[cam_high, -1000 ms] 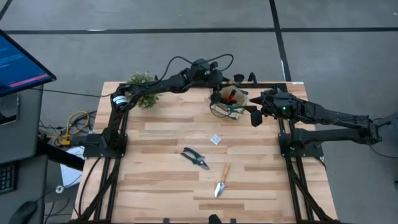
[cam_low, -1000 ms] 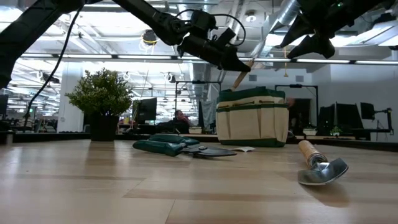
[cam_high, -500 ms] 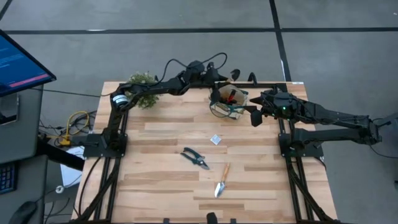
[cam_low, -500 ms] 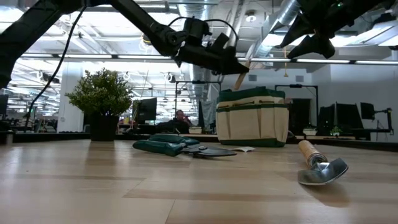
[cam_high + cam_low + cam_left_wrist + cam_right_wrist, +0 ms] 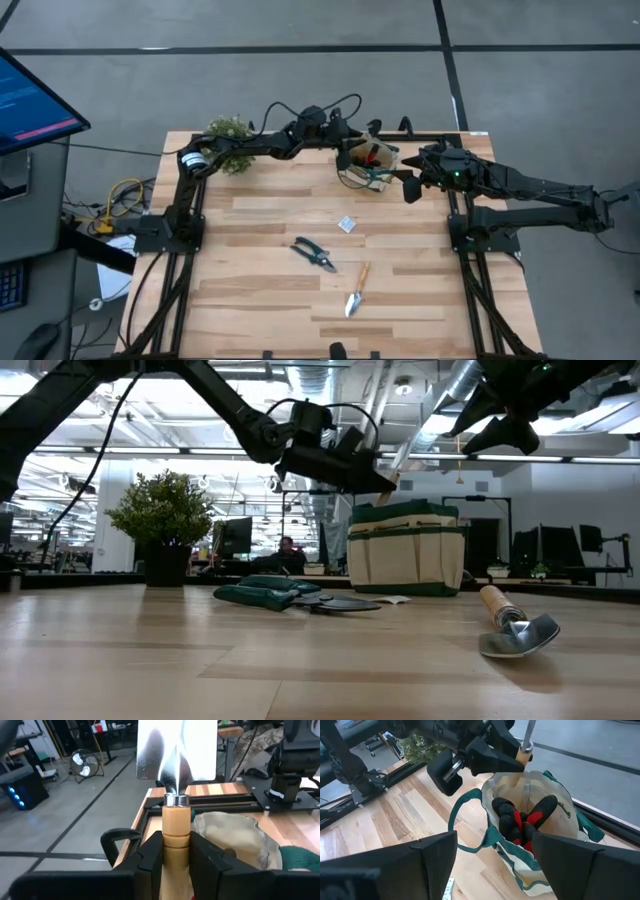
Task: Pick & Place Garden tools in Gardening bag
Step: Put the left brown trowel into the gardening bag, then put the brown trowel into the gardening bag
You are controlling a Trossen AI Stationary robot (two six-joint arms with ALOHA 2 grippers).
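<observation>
My left gripper (image 5: 368, 130) is shut on a wooden-handled tool with a broad silver blade (image 5: 177, 750), held over the far-left rim of the tan, green-trimmed gardening bag (image 5: 368, 165). The bag stands at the table's far right and holds a red-and-black item (image 5: 522, 822). My right gripper (image 5: 403, 180) hangs open and empty just right of the bag. The pruning shears (image 5: 314, 253) and the silver trowel (image 5: 356, 290) lie flat on the table's middle. My left gripper pinches the tool's wooden handle (image 5: 176, 837) between its two fingers, just behind the metal collar. The fingers come from the table's left, above the bag. The blade stands out beyond the fingertips and the tool's handle end reaches down into the bag's opening.
A bushy potted plant (image 5: 228, 140) stands at the table's far left beside my left arm. A small white packet (image 5: 346, 225) lies near the middle. Bare wood stretches along the near half and the left side.
My left gripper has drawn back a little toward the table's left and come down toward the bag's rim, still shut on the tool. The tool's handle end has dropped into the bag's opening.
</observation>
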